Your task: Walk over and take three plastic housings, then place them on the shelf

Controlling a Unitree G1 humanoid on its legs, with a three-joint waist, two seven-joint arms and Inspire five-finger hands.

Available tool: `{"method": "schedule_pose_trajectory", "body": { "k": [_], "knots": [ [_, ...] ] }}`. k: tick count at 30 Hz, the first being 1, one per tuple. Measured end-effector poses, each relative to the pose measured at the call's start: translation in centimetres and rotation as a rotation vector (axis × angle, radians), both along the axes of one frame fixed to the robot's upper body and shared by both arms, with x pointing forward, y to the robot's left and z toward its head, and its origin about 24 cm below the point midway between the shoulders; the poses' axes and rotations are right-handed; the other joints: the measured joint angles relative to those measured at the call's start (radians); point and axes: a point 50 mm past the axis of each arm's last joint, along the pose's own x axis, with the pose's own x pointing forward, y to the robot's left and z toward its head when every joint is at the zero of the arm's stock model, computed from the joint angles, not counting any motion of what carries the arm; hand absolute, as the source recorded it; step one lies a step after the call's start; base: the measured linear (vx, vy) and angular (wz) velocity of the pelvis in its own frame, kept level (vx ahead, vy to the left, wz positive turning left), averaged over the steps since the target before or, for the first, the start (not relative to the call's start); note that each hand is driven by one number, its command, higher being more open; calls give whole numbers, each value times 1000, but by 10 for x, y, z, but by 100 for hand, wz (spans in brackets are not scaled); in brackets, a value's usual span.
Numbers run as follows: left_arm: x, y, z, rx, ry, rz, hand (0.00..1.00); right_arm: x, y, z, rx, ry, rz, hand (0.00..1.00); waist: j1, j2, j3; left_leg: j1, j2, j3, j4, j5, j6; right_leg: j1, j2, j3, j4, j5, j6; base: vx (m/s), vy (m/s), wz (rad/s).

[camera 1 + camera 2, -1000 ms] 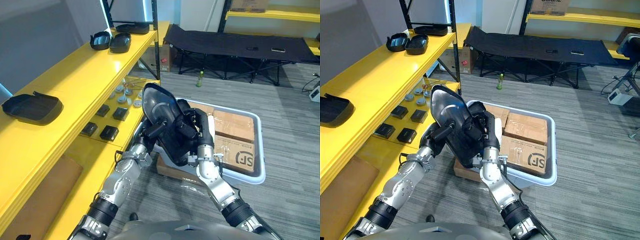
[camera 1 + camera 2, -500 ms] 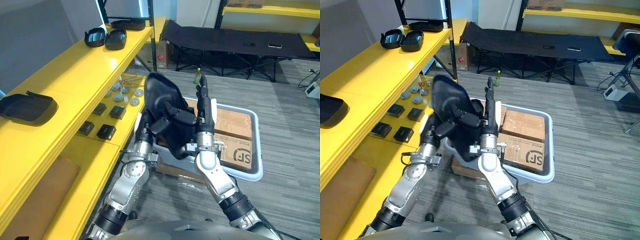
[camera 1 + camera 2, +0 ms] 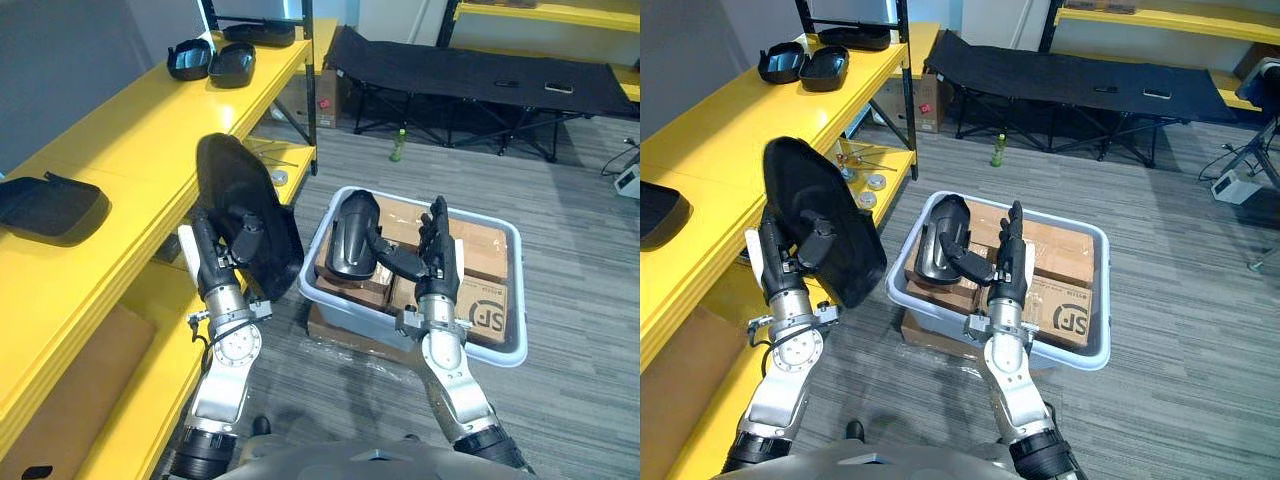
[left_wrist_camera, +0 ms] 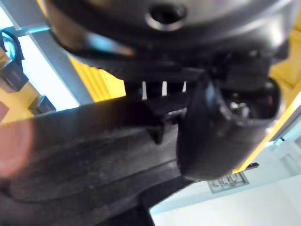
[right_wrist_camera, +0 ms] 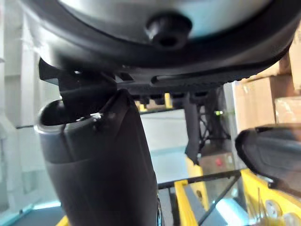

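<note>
My left hand (image 3: 215, 262) is shut on a large black plastic housing (image 3: 235, 190). It holds the housing upright beside the yellow shelf (image 3: 130, 140), thumb (image 4: 211, 136) on the front and fingers behind. My right hand (image 3: 438, 250) stands open over the grey bin (image 3: 510, 350), fingers pointing forward and holding nothing. A second black housing (image 3: 350, 235) lies on the cardboard boxes in that bin, just left of the right hand's thumb. One more housing (image 3: 50, 208) rests on the shelf's near end, and three sit at its far end.
A lower yellow shelf board (image 3: 150, 400) runs under the top one, with small round parts (image 3: 277, 177) on it. The shelf's black upright (image 3: 309, 90) stands near the bin. A black folding cot (image 3: 470, 75) and a green bottle (image 3: 398, 148) are further back on grey floor.
My right hand let go of the housing, opened and moved right over the bin. My left hand carried the housing left toward the shelf. The camera shifted too.
</note>
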Motion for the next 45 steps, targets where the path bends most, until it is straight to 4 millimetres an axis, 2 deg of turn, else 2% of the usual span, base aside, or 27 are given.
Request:
{"method": "schedule_pose_trajectory", "body": {
  "k": [4,6,8,14,22,28,31,34,41,45],
  "knots": [
    [-1,3,3,-59,-45,-1,0,-9,-3,3,19,-52,83,100,-2,0,0,1,0,0,0,-3,1,0,0,0,2,-4,2,0,0,0],
    [-9,8,3,-117,-84,-9,0,-9,-4,3,12,-57,107,100,-5,0,0,1,0,2,0,-5,3,0,0,0,2,-5,2,0,0,0],
    [-21,13,12,-168,-166,-28,0,-11,-8,1,4,-51,112,100,0,0,0,1,0,2,0,-6,2,0,0,-1,3,-8,2,0,0,0],
    [-36,27,44,-223,-384,-59,0,-14,-11,0,-6,-63,190,100,4,0,0,1,-1,-8,0,-7,1,2,-3,-10,21,-23,5,-6,0,6],
    [-38,23,47,-229,-401,-165,0,-9,13,2,-39,-61,373,100,34,0,0,-10,-2,-40,13,-13,0,23,-3,-46,20,-30,5,-9,-2,11],
    [-38,21,49,-217,-403,-205,0,-3,21,7,-47,-79,420,100,36,-1,-1,-28,-4,-60,24,-13,0,26,-3,-65,19,-29,5,1,1,10],
    [-40,18,57,-210,-438,-232,0,-4,24,7,-50,-76,459,100,35,-1,-1,-31,-4,-62,28,-13,-1,25,-3,-66,19,-29,5,0,0,0],
    [-41,14,67,-202,-477,-269,0,-6,32,4,-55,-62,545,100,34,-1,-1,-31,-4,-62,29,-14,0,26,-3,-66,19,-29,5,0,0,0],
    [-41,4,71,-206,-492,-331,0,-13,56,0,-62,-40,805,100,38,-6,-6,-32,-5,-65,29,-13,0,26,-3,-67,20,-29,5,0,0,0],
    [-39,2,73,-202,-502,-355,0,-15,60,-4,-66,-27,862,100,39,-17,-17,-34,-5,-66,29,-13,0,26,-3,-68,19,-29,5,0,0,0]
  ]
}}
